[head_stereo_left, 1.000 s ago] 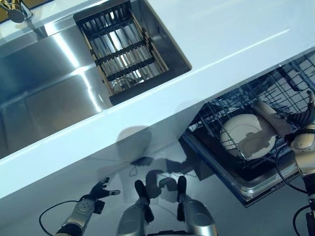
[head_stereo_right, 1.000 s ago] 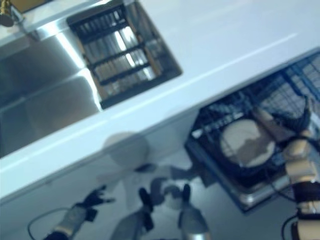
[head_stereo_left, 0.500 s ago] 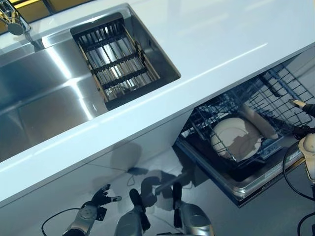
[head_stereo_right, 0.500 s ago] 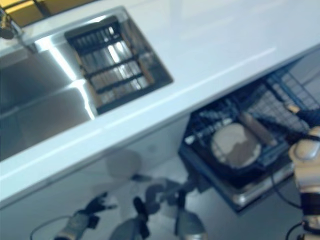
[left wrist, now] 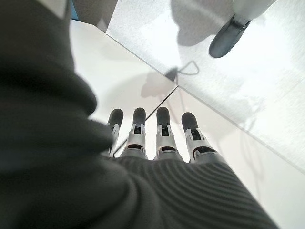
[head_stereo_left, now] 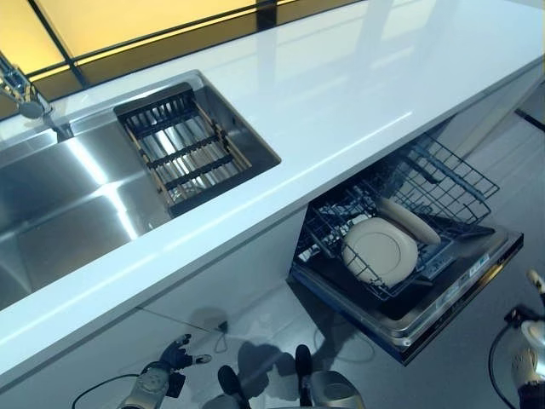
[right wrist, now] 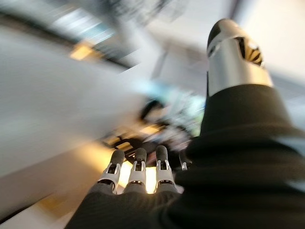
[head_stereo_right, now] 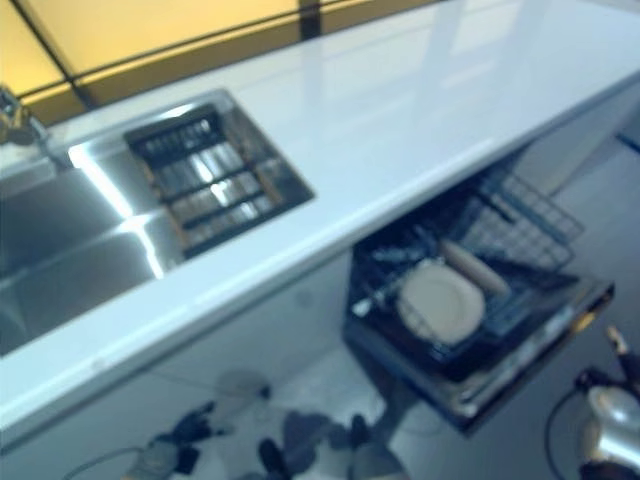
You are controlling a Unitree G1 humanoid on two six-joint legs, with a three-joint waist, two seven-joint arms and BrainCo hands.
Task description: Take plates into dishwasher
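A cream plate (head_stereo_left: 380, 250) leans in the wire lower rack (head_stereo_left: 460, 181) of the open dishwasher under the counter. A second cream plate (head_stereo_left: 409, 219) stands on edge just behind it. My right hand (right wrist: 137, 171) is open and holds nothing; in the left eye view only a fingertip of it (head_stereo_left: 536, 279) shows at the right edge, off the dishwasher door's front corner and apart from the rack. My left hand (head_stereo_left: 174, 353) hangs low by the cabinet front at the lower left, with straight fingers (left wrist: 162, 128) and nothing in it.
The dishwasher door (head_stereo_left: 443, 300) lies folded down and juts into the floor space at the right. A white counter (head_stereo_left: 341, 94) runs above it. A steel sink (head_stereo_left: 51, 196) with a dark slatted drainer (head_stereo_left: 183, 149) and a tap (head_stereo_left: 21, 89) lies at the left.
The camera has swung, so the whole picture shifted. My right hand has drawn back from beside the plates in the rack to beyond the door's front corner. The plates stay in the rack.
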